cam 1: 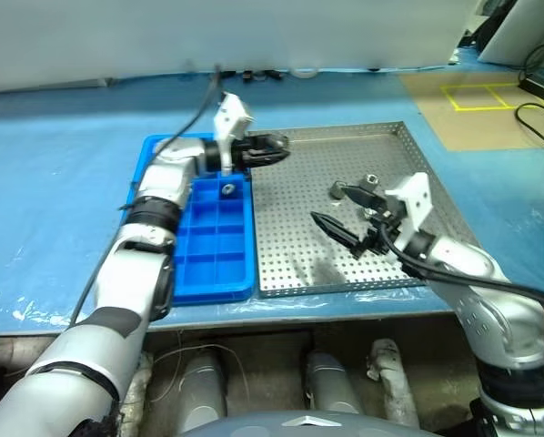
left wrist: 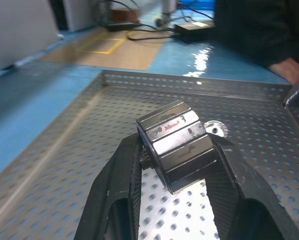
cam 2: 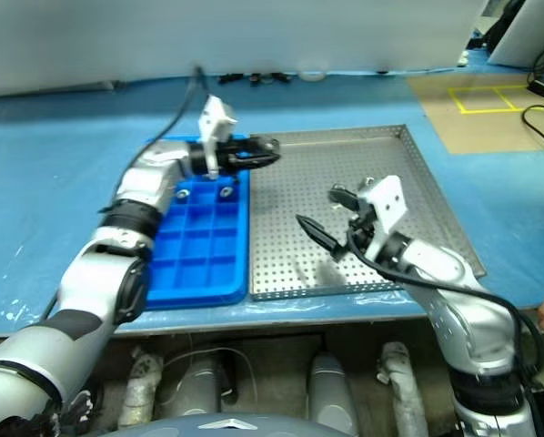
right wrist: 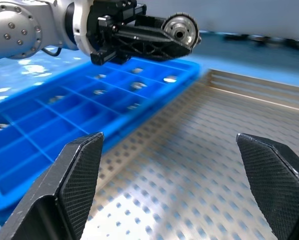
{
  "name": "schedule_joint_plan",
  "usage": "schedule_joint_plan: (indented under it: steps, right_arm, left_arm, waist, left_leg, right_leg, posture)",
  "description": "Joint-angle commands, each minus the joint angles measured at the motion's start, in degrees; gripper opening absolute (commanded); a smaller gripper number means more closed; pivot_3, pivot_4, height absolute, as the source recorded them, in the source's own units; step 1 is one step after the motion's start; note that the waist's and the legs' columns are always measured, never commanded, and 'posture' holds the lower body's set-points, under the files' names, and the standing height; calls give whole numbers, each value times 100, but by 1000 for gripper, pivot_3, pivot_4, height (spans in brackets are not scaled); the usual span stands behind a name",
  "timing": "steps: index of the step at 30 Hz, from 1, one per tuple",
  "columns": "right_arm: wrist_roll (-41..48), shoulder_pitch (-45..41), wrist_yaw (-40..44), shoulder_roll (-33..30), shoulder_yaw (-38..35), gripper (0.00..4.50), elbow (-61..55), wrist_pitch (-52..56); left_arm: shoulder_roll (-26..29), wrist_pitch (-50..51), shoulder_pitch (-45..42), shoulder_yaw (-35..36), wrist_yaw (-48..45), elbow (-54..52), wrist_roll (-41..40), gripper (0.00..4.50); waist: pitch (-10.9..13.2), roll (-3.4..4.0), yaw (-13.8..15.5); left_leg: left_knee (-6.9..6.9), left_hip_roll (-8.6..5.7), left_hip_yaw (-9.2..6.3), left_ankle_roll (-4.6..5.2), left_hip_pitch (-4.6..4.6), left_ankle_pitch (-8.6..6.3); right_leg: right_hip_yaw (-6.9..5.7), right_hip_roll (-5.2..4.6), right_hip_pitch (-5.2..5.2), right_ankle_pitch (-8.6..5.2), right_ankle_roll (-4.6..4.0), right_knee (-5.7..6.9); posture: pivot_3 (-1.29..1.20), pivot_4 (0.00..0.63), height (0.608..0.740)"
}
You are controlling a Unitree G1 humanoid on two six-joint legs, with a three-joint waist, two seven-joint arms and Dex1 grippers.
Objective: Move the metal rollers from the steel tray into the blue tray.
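Left gripper (cam 1: pixel 277 150) clenched on a metal roller (left wrist: pixel 177 145), held in the air at the edge between blue tray (cam 1: pixel 219 264) and steel tray (cam 1: pixel 418 159). Right gripper (cam 1: pixel 345 214) spread wide, empty, above the steel tray. Another roller (cam 1: pixel 227 189) sits in a blue compartment.

I stand in what looks like a workshop or test lab: my worktop (cam 1: pixel 54 191) wears a blue sheet, yellow tape (cam 1: pixel 477 96) marks a square on brown board, and black cables (cam 1: pixel 540 118) trail beside it.
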Motion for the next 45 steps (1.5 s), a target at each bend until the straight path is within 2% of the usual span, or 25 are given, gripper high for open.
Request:
schedule_joint_plan:
  steps: [1, 7, 13, 20, 27, 28, 30, 38, 45]
  right_arm:
    - [-72, -655, 519, 41, 385, 4500, 526, -261]
    - [-234, -1223, 1015, 295, 892, 4500, 1144, -490]
    - [-255, -1360, 1213, 422, 1052, 4500, 1267, -515]
    - [-261, -1172, 1118, 448, 1041, 4500, 1065, -413]
    - [-294, -992, 988, 370, 954, 4500, 988, -403]
    - [-294, -971, 970, 360, 942, 4500, 980, -404]
    - [-293, -935, 943, 344, 934, 4500, 965, -408]
    - [-295, -878, 864, 336, 907, 4500, 931, -439]
    - [-303, -819, 796, 352, 890, 4500, 907, -482]
  left_arm:
    - [572, 1050, 1006, 107, 110, -2136, -443, 1411]
    - [1230, 1991, 2525, 404, 697, -3794, -793, 1411]
    - [1506, 1973, 3321, 196, 869, -4025, -772, 1411]
    - [1559, 1748, 3444, -131, 937, -3175, -547, 1411]
    - [1578, 1380, 3315, -380, 944, -2599, -381, 1411]
    - [1576, 1321, 3270, -390, 998, -2497, -343, 2123]
    - [1594, 1215, 3184, -418, 1025, -2385, -308, 2650]
    - [1751, 1629, 2650, -207, 548, -2826, -926, 2650]
    - [1898, 1634, 2345, -214, 390, -2902, -1070, 2650]
  waist:
    - [-1, 4, 122]
    - [0, 5, 579]
    - [0, 5, 676]
    - [-1, 3, 680]
    - [-6, -1, 593]
    - [-6, -1, 584]
    - [-6, -2, 568]
    - [-7, -3, 558]
    - [-6, -3, 551]
  left_leg:
    - [-5, 3, 1, -2, 2, 1]
    - [-23, 7, -14, -35, -8, 13]
    - [-20, 4, -19, -82, 12, 24]
    - [-76, 30, -29, -172, 23, 82]
    - [-72, 25, -27, -168, 9, 90]
    - [-72, 25, -27, -167, 12, 90]
    - [-72, 26, -27, -168, 19, 90]
    - [-70, 26, -26, -170, 16, 93]
    - [-69, 26, -24, -158, 3, 97]
  right_leg:
    - [-2, 0, 0, 0, -1, 2]
    - [-38, 1, -2, -11, -17, 22]
    - [-44, -4, -4, -19, -8, 69]
    - [-8, 19, -51, -13, -13, 117]
    - [4, 24, -72, -14, -14, 117]
    - [5, 24, -70, -14, -14, 119]
    - [7, 24, -67, -14, -14, 125]
    - [13, 25, -79, -14, -15, 142]
    - [12, 25, -89, -16, -17, 139]
  posture:
    - [-76, 150, 740]
    - [19, 150, 740]
    - [34, 150, 740]
    - [-17, 150, 740]
    - [-45, 150, 740]
    - [-47, 150, 740]
    - [-52, 150, 740]
    - [-67, 150, 740]
    - [-86, 150, 740]
